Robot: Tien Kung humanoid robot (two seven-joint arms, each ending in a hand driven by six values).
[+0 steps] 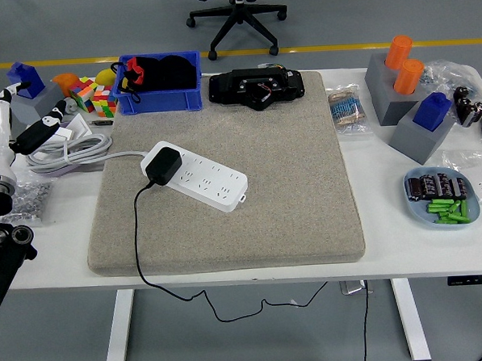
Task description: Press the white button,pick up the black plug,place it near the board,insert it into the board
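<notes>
A white power strip [209,182] lies slanted on the grey mat [297,169] in the middle of the table. The black plug [163,166] sits in the strip's left end, and its black cable [136,234] runs down over the table's near edge. The strip's button is too small to make out. My left hand [36,130], white with black fingers, hangs at the far left edge above the coiled white cable [70,151]. It is well away from the strip, relaxed and holding nothing. Only the black fingertips of my right hand show, at the bottom right corner.
Behind the mat stand a blue bin [160,104] and a black device [256,87]. Colourful cubes [99,100] lie at the back left. On the right are grey blocks with orange cylinders [401,63] and a blue plate [412,196] of small parts.
</notes>
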